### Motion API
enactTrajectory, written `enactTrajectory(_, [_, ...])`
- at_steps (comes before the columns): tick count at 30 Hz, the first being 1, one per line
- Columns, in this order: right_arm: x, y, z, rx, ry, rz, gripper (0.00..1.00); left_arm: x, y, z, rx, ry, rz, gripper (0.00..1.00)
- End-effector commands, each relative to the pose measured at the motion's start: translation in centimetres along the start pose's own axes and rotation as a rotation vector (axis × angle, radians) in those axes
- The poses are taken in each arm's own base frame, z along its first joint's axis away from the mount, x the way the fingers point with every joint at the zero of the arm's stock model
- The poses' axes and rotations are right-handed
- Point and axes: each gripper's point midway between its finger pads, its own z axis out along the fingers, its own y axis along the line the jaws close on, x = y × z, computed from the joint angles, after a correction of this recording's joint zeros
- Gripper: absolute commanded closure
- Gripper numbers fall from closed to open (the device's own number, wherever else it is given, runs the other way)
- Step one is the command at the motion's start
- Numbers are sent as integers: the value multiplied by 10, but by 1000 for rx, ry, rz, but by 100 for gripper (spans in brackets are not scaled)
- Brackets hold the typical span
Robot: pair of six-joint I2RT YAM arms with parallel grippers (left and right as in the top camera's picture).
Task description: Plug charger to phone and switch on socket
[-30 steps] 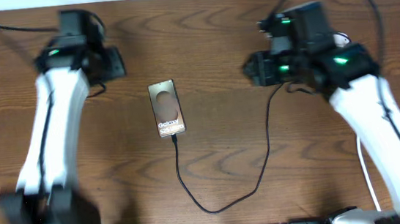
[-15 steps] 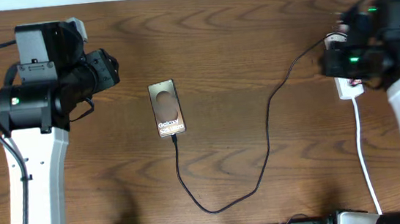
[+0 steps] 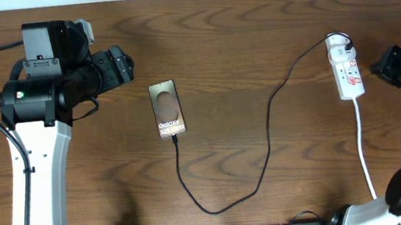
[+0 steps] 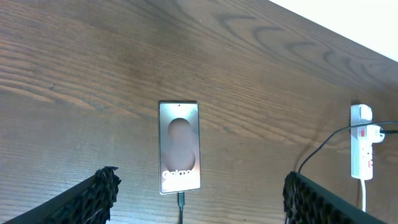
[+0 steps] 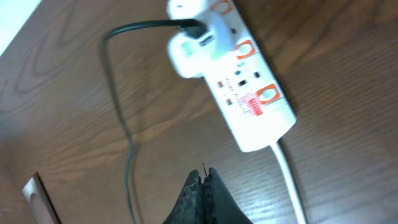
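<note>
Lettering on the socket [image 5: 239,81] is blurred; the charger [image 4: 181,204] is near the top edge.

I see the overhead view evenly and softly lit. The brown wood table [image 3: 236,20] shows clear grain, and only faint, diffuse shadows lie beside the arms. A darker, brownish oval sits on the glossy face of the phone [image 3: 166,108]. It also shows from the left wrist, where the picture is sharp and the top right corner is washed-out white. The right wrist view is smeared, and the lettering on the socket [image 5: 245,87] is unreadable.
</note>
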Motion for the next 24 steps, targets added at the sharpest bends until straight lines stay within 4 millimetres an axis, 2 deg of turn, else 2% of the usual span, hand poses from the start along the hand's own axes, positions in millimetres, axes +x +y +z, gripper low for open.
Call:
enactTrajectory(1, [2,-12,20,-55,41,40,99,4,-1,3,7,17,0,13])
enactTrajectory(4, [-1,-28,39,-50,55,111,99,3,-1,3,7,15,0,11])
enactTrajectory(14, [-13,-55,94,-50,43,182,99,5,0,3,6,20,-1,10])
enactTrajectory(19, [-19,-57,112,-57,23,155,99,5,0,3,5,22,-2,9])
enactTrajectory(24, [-24,-51,126,-68,5,77,99,5,0,3,5,22,-2,9])
